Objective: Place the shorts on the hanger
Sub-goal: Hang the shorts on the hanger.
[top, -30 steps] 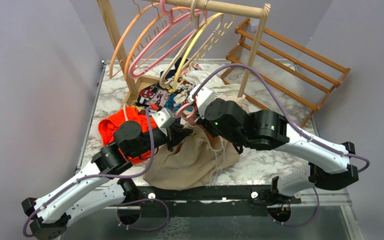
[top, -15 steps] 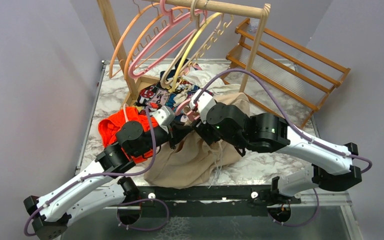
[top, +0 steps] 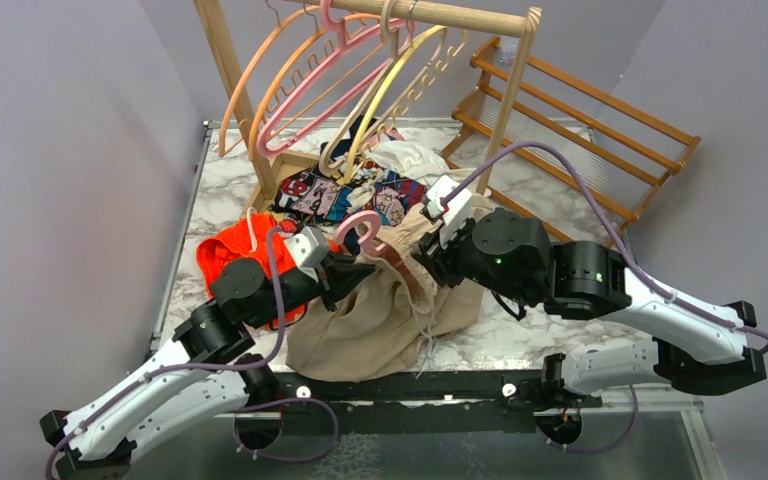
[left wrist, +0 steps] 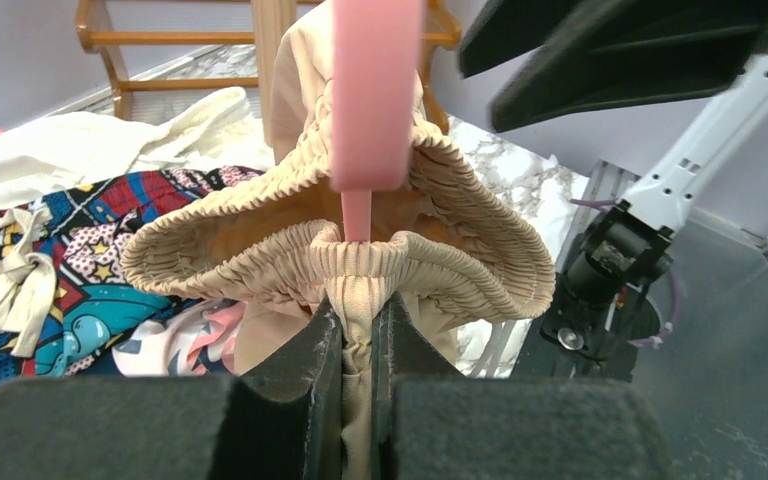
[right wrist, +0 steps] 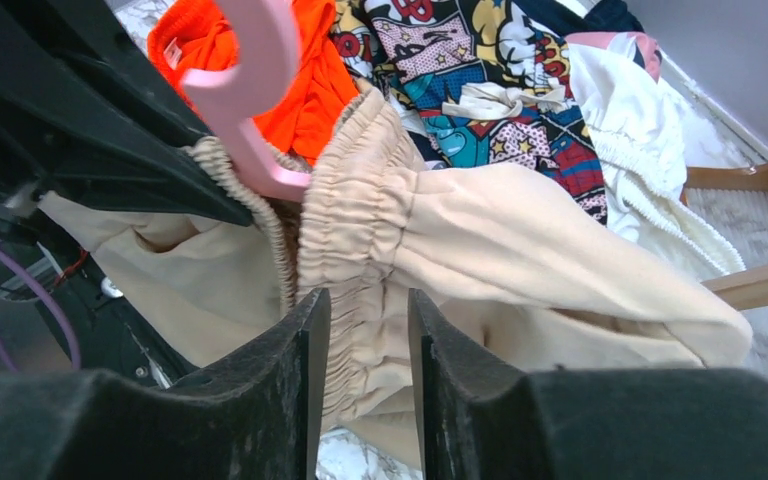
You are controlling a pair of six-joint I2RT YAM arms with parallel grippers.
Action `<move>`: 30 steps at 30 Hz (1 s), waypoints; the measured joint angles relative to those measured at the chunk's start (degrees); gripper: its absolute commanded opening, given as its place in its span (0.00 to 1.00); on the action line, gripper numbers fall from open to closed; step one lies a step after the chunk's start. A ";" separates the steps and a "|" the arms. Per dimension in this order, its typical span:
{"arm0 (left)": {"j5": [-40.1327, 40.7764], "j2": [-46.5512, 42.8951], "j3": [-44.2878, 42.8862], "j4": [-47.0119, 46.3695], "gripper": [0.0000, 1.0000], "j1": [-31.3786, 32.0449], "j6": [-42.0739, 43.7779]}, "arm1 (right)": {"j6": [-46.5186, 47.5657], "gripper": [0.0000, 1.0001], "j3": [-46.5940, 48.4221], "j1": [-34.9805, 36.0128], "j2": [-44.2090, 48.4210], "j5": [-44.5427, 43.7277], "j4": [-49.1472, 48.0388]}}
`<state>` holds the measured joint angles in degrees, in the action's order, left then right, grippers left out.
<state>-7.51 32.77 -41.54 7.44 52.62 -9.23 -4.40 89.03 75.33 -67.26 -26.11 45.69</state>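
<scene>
Left tool is pressed together on a fold of the gathered waistband of the shorts, lifting that edge off the bench so the waist gapes open like a mouth. Out of this opening stands the pink hanger. Its stem drops straight into the pinched fold and its hook rises between the two arms, while its shoulders are hidden inside the fabric. Whether the left tool also clamps the hanger's neck through the cloth I cannot tell.

Right tool sits astride the opposite side of the waistband with its fingers partly spread and bunched elastic filling the gap. Whether they press the cloth or only bracket it, the pictures do not settle. Its position suggests it is there to draw the band outward over one shoulder of the hanger.

The legs of the shorts trail in a heap toward the bench's near edge, about midway along it. An orange garment lies just to their left and a comic-print cloth beyond them toward the far edge. I judge the task part done, because the band must seat evenly on both shoulders.
</scene>
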 measured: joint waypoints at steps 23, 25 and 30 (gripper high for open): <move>-12.90 -1.77 -2.89 9.22 0.00 0.00 2.86 | 1.33 0.42 -2.25 0.00 -3.45 4.22 -5.95; -14.53 -1.36 -3.52 9.60 0.00 0.00 3.52 | 1.90 0.50 -3.13 0.00 -1.18 5.92 -6.58; -19.45 -0.20 -6.12 12.15 0.00 0.00 4.55 | 5.16 0.60 -2.99 0.00 5.16 14.84 -6.58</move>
<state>-26.96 32.58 -47.66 19.59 52.62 -4.69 0.75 86.04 75.33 -62.11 -11.27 39.11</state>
